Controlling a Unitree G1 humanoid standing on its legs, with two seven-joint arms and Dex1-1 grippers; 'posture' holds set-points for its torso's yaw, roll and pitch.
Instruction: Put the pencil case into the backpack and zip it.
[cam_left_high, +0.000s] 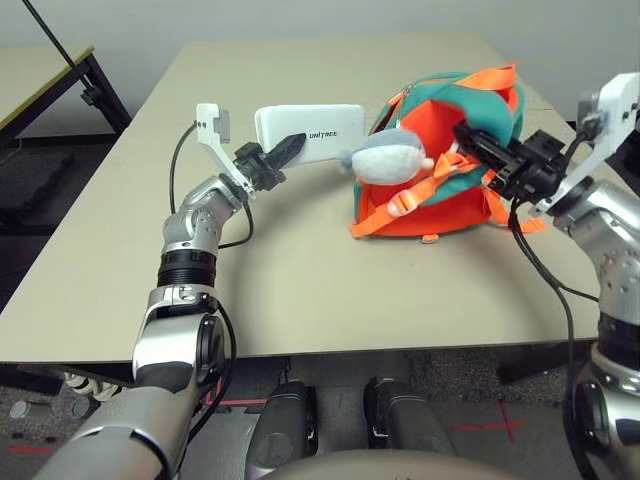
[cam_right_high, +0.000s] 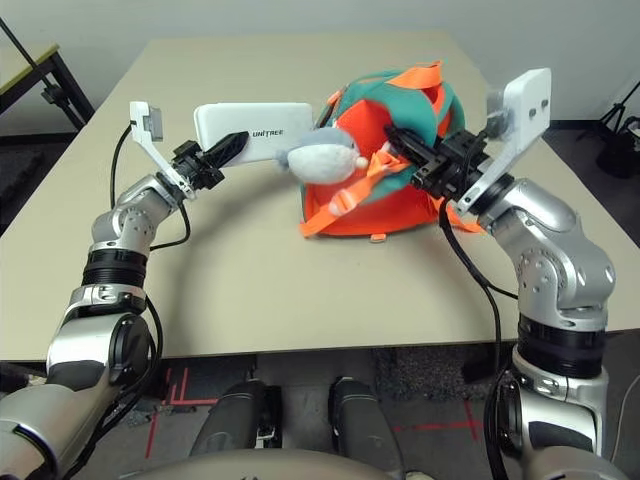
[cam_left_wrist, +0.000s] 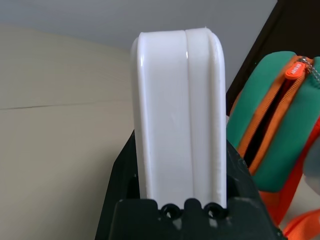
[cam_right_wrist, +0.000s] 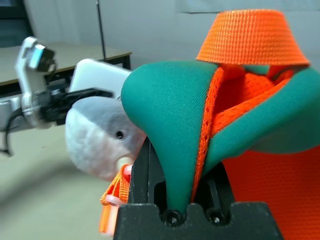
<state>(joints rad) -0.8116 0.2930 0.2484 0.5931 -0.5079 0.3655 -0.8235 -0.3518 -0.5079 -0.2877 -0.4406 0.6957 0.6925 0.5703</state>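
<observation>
The backpack (cam_left_high: 440, 160) serves as the landmark: it stands on the beige table (cam_left_high: 300, 280), its orange body facing the robot and its teal top turned up and away.

Nearest the robot, on the right side of the backpack, the right gripper (cam_right_high: 398, 143) is clamped on a teal strap (cam_right_wrist: 170, 130) of the backpack. In the right wrist view the teal padded fabric, edged with orange webbing, runs down between the two black fingers (cam_right_wrist: 142, 170) and is pinched at their base. An orange webbing loop (cam_right_wrist: 250, 35) rises above the strap.

Against the front of the backpack, on its left side, hangs the grey plush fish charm (cam_left_high: 392, 157), with an orange strap and buckle (cam_left_high: 405, 205) trailing beneath it toward the table.

Left of the backpack, just beyond the charm, the left gripper (cam_left_high: 288, 150) holds the pencil case (cam_left_high: 310, 133) in the air above the table. Its fingers are closed on one short end of the white case, which is held upright on its long edge with its lettered lid facing the robot and its far end pointing toward the backpack, close to the charm. In the left wrist view the case stands between the black fingers (cam_left_wrist: 120, 175), with the backpack's open zipper (cam_left_wrist: 270, 120) and orange zip pull (cam_left_wrist: 296, 68) just beside it.
</observation>
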